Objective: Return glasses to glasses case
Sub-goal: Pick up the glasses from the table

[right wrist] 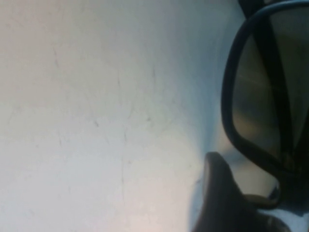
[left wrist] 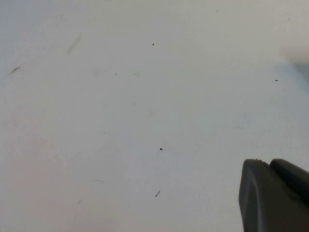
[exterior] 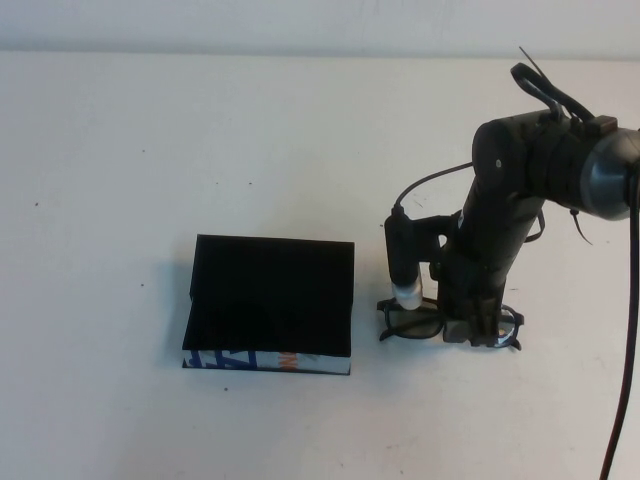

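Jaws of the right gripper (exterior: 478,335) are lowered onto the dark plastic-framed glasses (exterior: 412,322) at about the frame's middle; they are still partly open and closing, not yet pinching. The white table (exterior: 150,150) carries everything. The flat black rectangular glasses case (exterior: 270,300), its near long side printed blue, white and orange, lies left of the glasses, apart from them, with its lid seemingly down. The glasses rest on the table, near right. Risk: an off-centre pinch could let the frame tip or slip on lifting, and a closed lid would block insertion. The left gripper (left wrist: 275,198) hangs over bare table, its jaws shut on nothing.
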